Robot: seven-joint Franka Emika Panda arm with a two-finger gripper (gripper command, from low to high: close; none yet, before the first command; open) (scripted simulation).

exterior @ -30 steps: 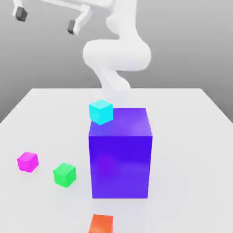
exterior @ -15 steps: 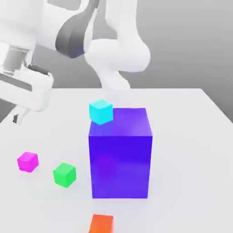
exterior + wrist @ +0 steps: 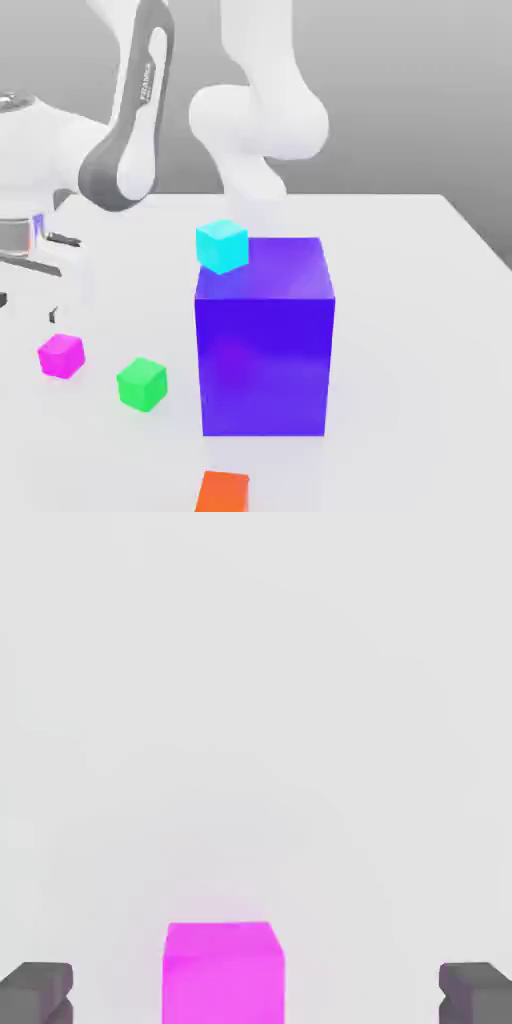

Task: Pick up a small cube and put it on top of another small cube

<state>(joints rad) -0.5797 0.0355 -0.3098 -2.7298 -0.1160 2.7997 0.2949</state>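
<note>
The small magenta cube (image 3: 61,355) rests on the white table near the exterior view's left. My gripper (image 3: 27,308) hangs just above and slightly behind it, pointing down, with nothing held. In the hand view the same magenta cube (image 3: 222,972) lies on the table between the two dark fingertips (image 3: 40,992), which stand wide apart on either side of it, so my gripper (image 3: 257,994) is open and apart from the cube.
A small green cube (image 3: 141,383) sits right of the magenta one. A big blue-purple block (image 3: 265,340) stands mid-table with a cyan cube (image 3: 222,245) at its top back corner. An orange cube (image 3: 222,492) lies at the front edge.
The arm has swung down from high up to the exterior view's left, bringing the hand low over the magenta cube. The fingers stayed open. No cube has moved.
</note>
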